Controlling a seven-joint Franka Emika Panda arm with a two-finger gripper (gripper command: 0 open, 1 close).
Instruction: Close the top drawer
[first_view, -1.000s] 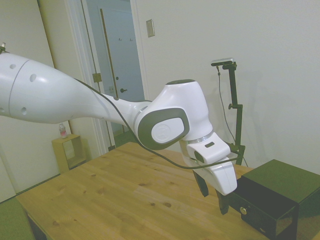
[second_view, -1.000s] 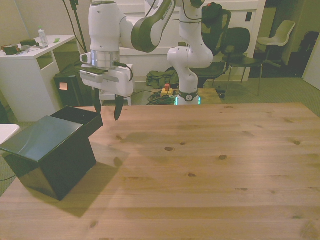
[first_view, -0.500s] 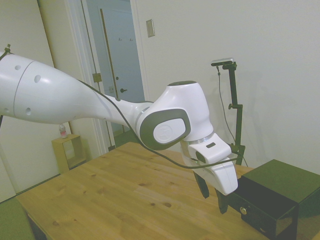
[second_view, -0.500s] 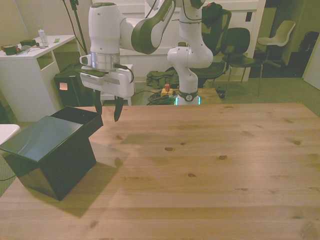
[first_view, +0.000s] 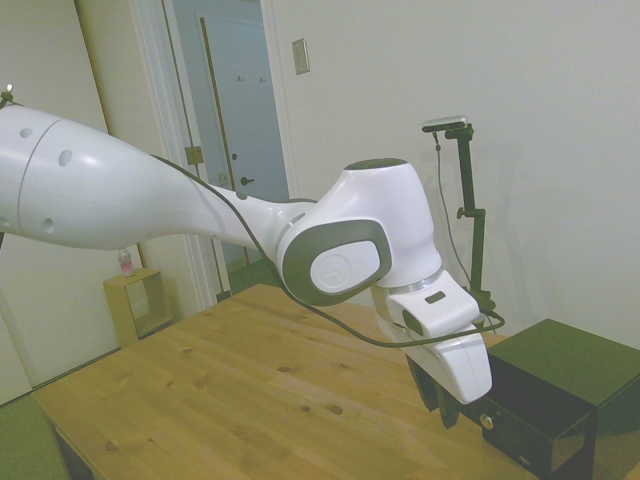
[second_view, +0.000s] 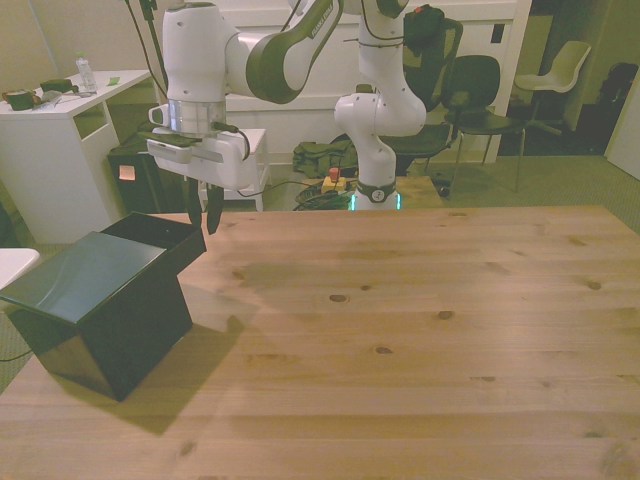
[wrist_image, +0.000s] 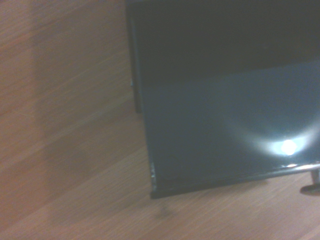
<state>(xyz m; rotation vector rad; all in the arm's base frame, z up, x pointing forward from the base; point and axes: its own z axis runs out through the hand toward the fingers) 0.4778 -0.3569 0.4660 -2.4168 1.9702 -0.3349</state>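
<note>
Front view shows the wooden worktop (second_view: 420, 330) filling most of the picture, bare planks with dark knots. Above its far edge the white arm (second_view: 260, 50) bends over toward the front view's left and points its wrist straight down.

Next in size is the small black cabinet (second_view: 95, 300), standing at the worktop's edge at the front view's left, its glossy top catching the room light. From its upper part the top drawer (second_view: 160, 237) juts out toward the arm, pulled partly out so that its dark, hollow inside shows. In the side view the cabinet (first_view: 560, 395) sits at the right end of the worktop (first_view: 250, 400), and a small pale-gold knob (first_view: 487, 422) shows on the black front just beside the arm's tip; which drawer that knob belongs to is hard to tell from there.

The tool (second_view: 201, 208) hangs fingers-down right at the outer end of the pulled-out drawer. Its two dark fingers stand a narrow gap apart and hold nothing. In the side view the tool (first_view: 443, 400) is largely hidden under its white housing, close against the cabinet's front.

Wrist view gives a blurred look down into the drawer's shiny black inside (wrist_image: 220, 130) and the wood beside it.
</note>
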